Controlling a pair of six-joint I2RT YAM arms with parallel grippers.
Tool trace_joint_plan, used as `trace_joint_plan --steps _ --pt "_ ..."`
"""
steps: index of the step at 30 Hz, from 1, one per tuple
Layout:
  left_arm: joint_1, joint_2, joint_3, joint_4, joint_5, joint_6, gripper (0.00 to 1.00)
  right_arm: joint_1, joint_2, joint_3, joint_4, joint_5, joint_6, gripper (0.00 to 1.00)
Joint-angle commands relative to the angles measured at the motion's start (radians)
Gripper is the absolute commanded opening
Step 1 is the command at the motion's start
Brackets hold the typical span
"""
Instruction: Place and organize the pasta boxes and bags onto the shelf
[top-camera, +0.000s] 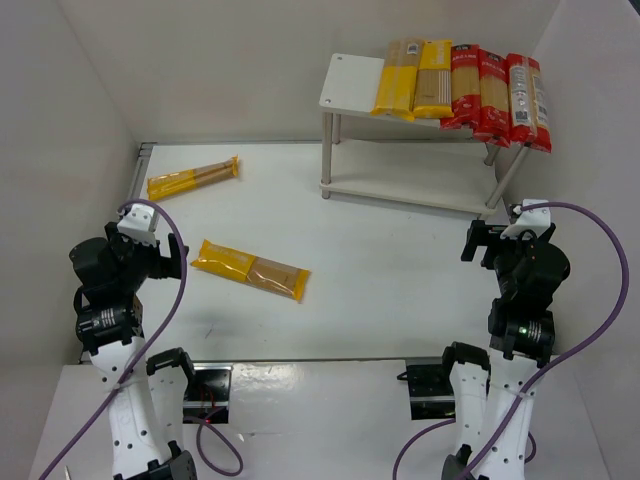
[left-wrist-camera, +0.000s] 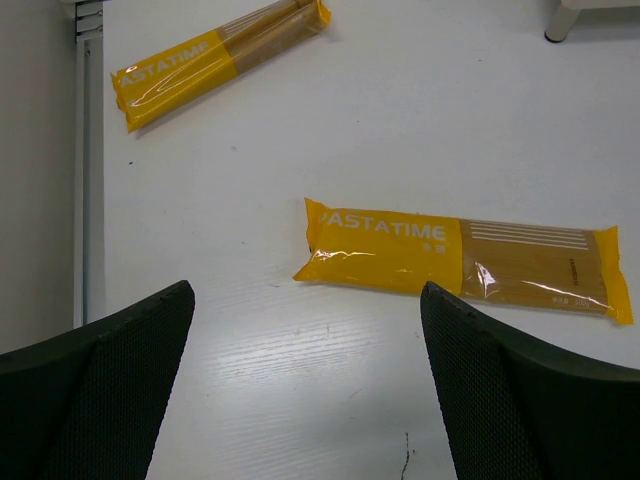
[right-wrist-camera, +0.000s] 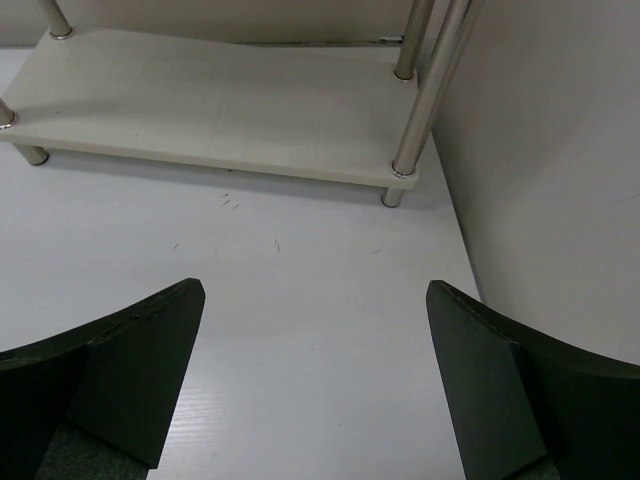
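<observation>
Left end effector (left-wrist-camera: 306, 292), right (right-wrist-camera: 315, 288) — spread wide

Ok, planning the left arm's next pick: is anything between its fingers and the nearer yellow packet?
Nothing visible: only table separates the open left fingers from the nearer yellow packet. The other yellow packet lies farther back-left.

Black-and-white arms (top-camera: 108, 300) — purple cables (top-camera: 183, 275).
</observation>
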Motion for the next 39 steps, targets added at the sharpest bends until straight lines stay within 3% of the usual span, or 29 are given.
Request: trace_joint_plan --steps 1,10,19,29,33,39 --pt "-0.003 0.0 0.012 0.017 0.032 0.008 0.99 -0.005 -0.021 -0.002 0.006 0.007 -0.007 1.0" --pt "-0.003 0.029 0.05 -0.014 0.07 0.039 0.99 -0.005 -0.024 -0.002 0.006 0.007 -0.007 1.0" --pt "-0.078 0.308 0.248 -0.08 0.076 0.146 0.99 -0.005 -0.024 -0.002 0.006 0.021 -0.007 1.0" --pt "-0.087 0.839 0.412 0.044 0.006 0.462 0.99 -0.005 -0.035 -0.002 0.006 0.012 -0.007 1.0" --pt "-0.087 1.095 0.582 0.083 -0.089 0.562 0.99 -0.005 -0.011 -0.002 0.006 0.012 -0.007 1.0" --pt "-0.117 1.361 0.811 0.101 -0.237 0.689 0.99 -0.005 0.051 -0.002 0.006 0.021 0.002 1.0"
